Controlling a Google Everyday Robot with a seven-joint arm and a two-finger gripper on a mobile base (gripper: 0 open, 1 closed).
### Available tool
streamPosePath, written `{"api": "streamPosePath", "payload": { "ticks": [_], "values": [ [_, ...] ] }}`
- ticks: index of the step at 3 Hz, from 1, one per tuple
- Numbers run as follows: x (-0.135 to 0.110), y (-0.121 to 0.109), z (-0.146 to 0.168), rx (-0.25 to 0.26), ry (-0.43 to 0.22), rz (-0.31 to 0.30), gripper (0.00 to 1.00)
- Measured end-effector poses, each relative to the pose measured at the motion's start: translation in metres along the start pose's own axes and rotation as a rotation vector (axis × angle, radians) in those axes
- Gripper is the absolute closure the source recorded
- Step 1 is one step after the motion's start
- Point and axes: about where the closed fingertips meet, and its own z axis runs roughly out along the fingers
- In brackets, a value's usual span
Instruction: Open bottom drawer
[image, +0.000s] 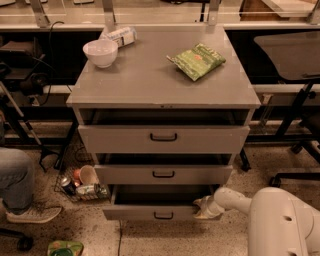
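The grey cabinet (162, 80) has three drawers, all standing a little out. The bottom drawer (150, 212) is the lowest and narrowest, with a small black loop handle (163, 216); a dark gap shows above its front. My gripper (204, 208) is at the right end of that drawer's front, at the end of the white arm (280, 220) that comes in from the lower right. It touches or sits against the drawer's right corner. The middle drawer (162, 174) and top drawer (162, 138) are above it.
A white bowl (100, 52), a bottle lying down (120, 35) and a green chip bag (196, 60) are on the cabinet top. A wire basket with cans and a cup (82, 184) sits on the floor left of the drawers. A person's leg and shoe (20, 190) are at far left.
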Motion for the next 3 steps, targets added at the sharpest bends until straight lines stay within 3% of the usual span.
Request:
{"api": "streamPosePath", "payload": {
  "ticks": [1, 2, 3],
  "values": [
    [0.000, 0.001, 0.001, -0.003, -0.001, -0.002, 1.00],
    [0.002, 0.035, 0.007, -0.028, 0.025, -0.023, 1.00],
    [-0.001, 0.033, 0.002, -0.028, 0.025, -0.023, 1.00]
  ]
}}
